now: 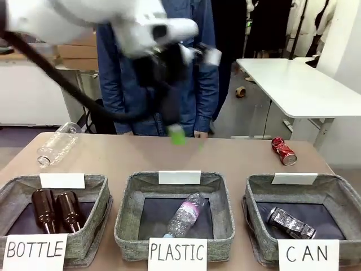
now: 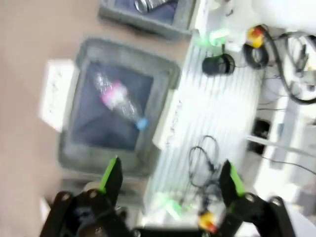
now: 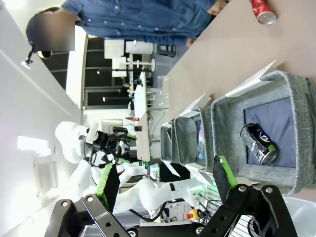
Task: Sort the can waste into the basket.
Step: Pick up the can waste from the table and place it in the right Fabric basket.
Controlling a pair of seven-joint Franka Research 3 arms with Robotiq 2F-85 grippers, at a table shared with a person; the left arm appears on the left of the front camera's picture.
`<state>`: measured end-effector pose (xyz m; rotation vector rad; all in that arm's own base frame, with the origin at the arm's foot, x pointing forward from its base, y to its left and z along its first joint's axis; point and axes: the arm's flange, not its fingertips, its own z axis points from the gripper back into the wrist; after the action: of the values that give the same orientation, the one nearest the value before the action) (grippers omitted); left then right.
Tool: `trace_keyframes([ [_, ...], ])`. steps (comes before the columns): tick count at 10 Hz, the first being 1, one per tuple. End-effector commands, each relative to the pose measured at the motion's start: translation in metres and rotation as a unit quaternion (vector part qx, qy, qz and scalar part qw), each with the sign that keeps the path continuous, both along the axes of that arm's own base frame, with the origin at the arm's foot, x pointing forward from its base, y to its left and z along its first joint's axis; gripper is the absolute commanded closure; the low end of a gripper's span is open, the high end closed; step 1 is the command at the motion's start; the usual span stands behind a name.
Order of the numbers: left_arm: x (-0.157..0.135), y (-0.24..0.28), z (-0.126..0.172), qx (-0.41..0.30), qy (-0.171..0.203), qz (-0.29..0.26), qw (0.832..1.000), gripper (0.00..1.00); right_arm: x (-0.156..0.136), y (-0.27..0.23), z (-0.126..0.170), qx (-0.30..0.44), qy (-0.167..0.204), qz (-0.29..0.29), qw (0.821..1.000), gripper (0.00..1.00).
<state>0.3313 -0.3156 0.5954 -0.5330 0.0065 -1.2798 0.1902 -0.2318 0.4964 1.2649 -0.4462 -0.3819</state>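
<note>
Sorting, part done. I have the left gripper [image 2: 172, 174] high at frame centre, fingers spread and empty, free to reach either way. The right gripper [image 3: 165, 170] hangs clear, equally wide and empty. The silver-and-black can [image 1: 290, 222], crushed, lies inside the CAN basket [image 1: 259, 186] at lower right. The red can [image 1: 284, 151], shiny and dented, lies on the table [image 1: 225, 158] behind that basket, evidently one of two left to sort.
</note>
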Motion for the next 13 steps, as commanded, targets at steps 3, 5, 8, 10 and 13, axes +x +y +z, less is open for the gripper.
trace_keyframes([
  [3,-0.014,0.187,-0.024,-0.177,0.133,0.256,0.941,0.0,0.0,0.001,0.002,0.009,-0.009,0.0,1.0,0.0],
  [5,-0.036,0.248,-0.042,-0.274,0.155,0.378,0.871,0.0,0.0,0.001,0.002,0.009,-0.009,0.0,1.0,0.0],
  [8,-0.049,0.3,-0.086,-0.353,0.191,0.523,0.751,0.0,0.014,0.034,0.03,0.022,-0.06,0.13,0.989,0.0],
  [10,-0.053,0.301,-0.106,-0.4,0.213,0.529,0.718,0.0,0.039,0.096,0.046,0.056,-0.075,0.287,0.953,0.0],
  [13,-0.018,0.339,-0.073,-0.371,0.21,0.532,0.732,0.0,0.06,0.174,0.045,0.029,-0.074,0.342,0.937,0.0],
])
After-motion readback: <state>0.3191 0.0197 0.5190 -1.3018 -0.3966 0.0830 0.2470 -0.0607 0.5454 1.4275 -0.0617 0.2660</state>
